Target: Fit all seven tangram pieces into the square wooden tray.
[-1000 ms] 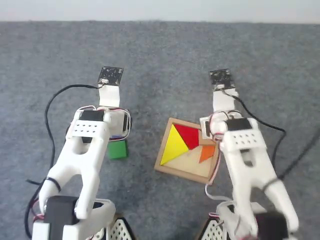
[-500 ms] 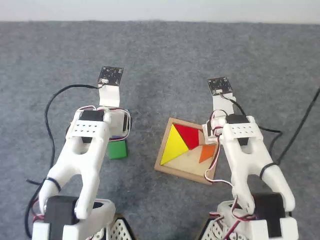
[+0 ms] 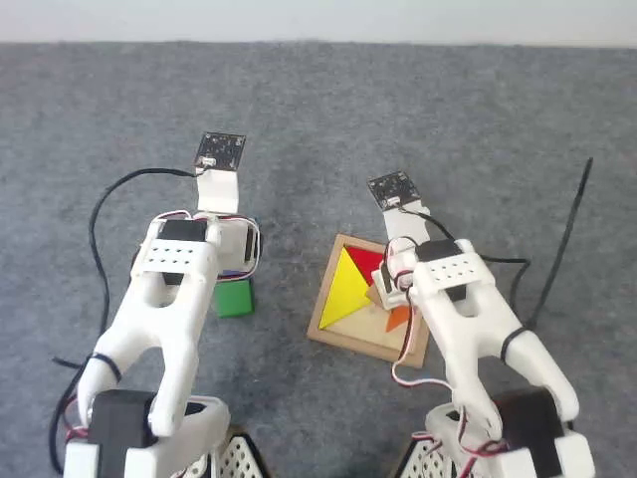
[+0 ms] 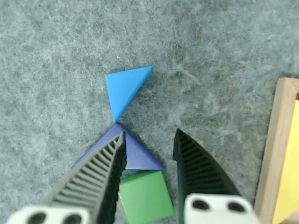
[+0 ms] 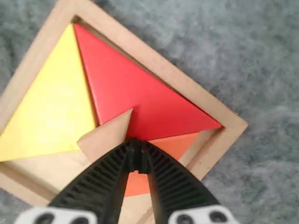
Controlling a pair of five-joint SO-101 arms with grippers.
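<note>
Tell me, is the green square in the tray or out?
Out. The green square lies on the grey mat beside the dark blue triangle, apart from the wooden tray.

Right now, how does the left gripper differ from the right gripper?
The left gripper is open; the right gripper is shut. The left gripper hangs over loose pieces on the grey carpet, a dark blue triangle and a green square; the right gripper is over the wooden tray, tips at the orange piece. Both have black ribbed fingers.
</note>
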